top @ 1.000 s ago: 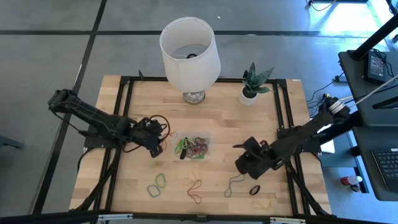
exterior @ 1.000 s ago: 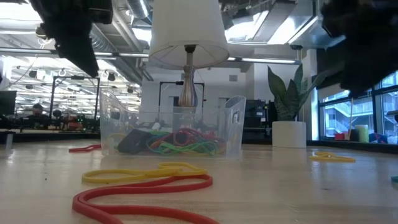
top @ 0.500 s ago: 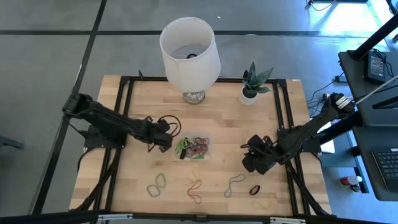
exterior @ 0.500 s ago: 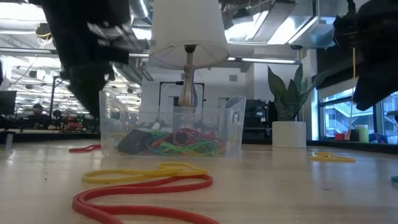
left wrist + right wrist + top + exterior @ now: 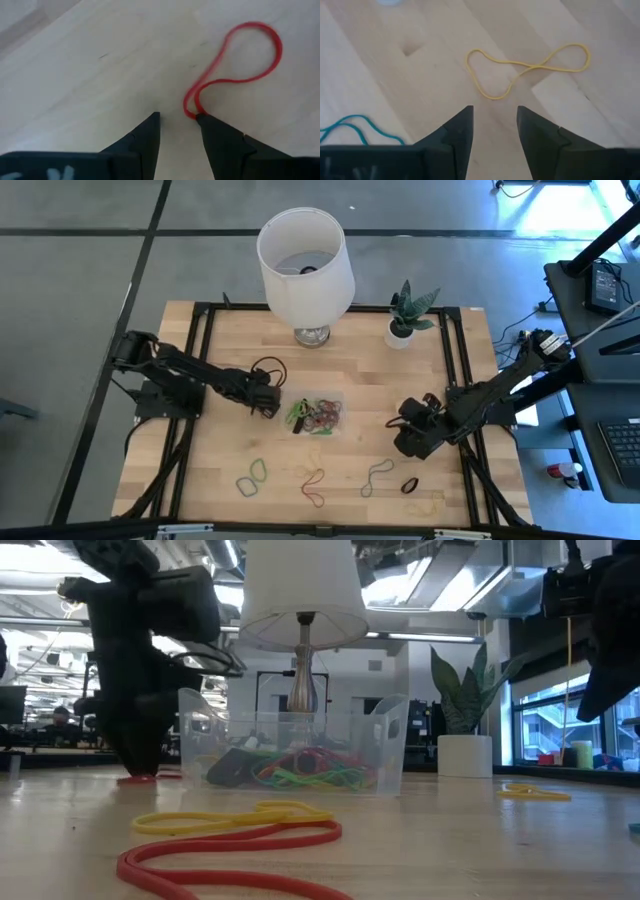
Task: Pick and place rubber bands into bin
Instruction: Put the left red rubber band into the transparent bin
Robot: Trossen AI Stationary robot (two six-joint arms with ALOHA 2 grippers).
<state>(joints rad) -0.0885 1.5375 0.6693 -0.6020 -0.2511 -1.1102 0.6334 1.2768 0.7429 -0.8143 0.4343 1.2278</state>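
The clear bin (image 5: 318,416) sits mid-table with several coloured rubber bands in it; it also shows in the low view (image 5: 395,745). My left gripper (image 5: 268,402) is open and low at the bin's left end. A red rubber band (image 5: 235,65) lies flat on the wood, its narrow end by one fingertip (image 5: 201,120). My right gripper (image 5: 410,437) is open above the table right of the bin, over a yellow band (image 5: 527,65) and a teal band (image 5: 350,130). More bands (image 5: 313,483) lie near the front edge. My left gripper points down at the table with one fingertip at the red band's narrow end (image 5: 190,111); I cannot tell whether it touches. In the low view its body stands against the bin's left end wall (image 5: 186,730).
A white lampshade on a metal foot (image 5: 305,265) and a small potted plant (image 5: 405,315) stand at the far edge. Loose bands lie near the front: a green-blue one (image 5: 252,475), a teal one (image 5: 378,473), a black one (image 5: 410,485), a tan one (image 5: 425,505).
My left gripper has gone toward the table's right and far edge and down to the table beside the bin. The bin has slid a little toward the right and turned slightly. My right gripper has gone a little toward the table's right edge.
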